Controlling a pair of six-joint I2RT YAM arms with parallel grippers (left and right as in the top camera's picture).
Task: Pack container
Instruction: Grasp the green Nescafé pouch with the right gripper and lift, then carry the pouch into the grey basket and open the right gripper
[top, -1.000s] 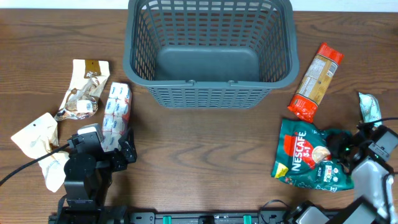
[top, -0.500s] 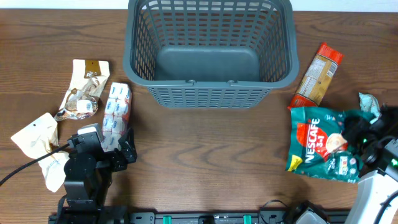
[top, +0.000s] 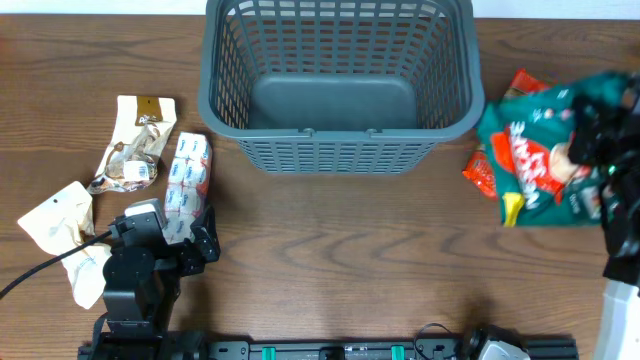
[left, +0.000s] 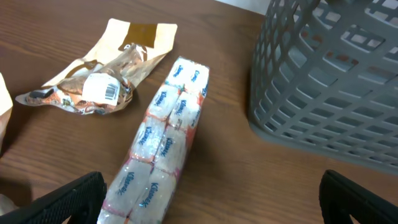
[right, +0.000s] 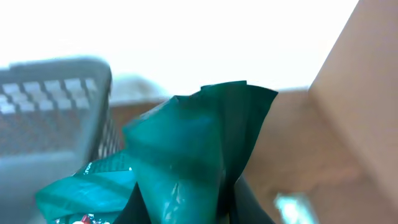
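Observation:
The dark grey container (top: 338, 75) stands at the back middle of the table; it shows in the left wrist view (left: 329, 74) and the right wrist view (right: 50, 118). My right gripper (top: 600, 140) is shut on a green Nescafe packet (top: 545, 160) and holds it in the air right of the container; the packet fills the lower middle of the right wrist view (right: 186, 155). My left gripper (top: 185, 240) is open and empty, well above the near end of a Kleenex tissue pack (top: 186, 180), which lies on the table below its fingers (left: 161, 155).
A brown-and-white snack bag (top: 135, 145) and a cream pouch (top: 65, 235) lie at the left. An orange-red packet (top: 500, 130) lies partly under the raised green packet. The brown-and-white bag also shows in the left wrist view (left: 106, 78).
My right gripper has lifted the green Nescafe packet off the table and carried it up and toward the back, beside the container. The left arm has not moved.

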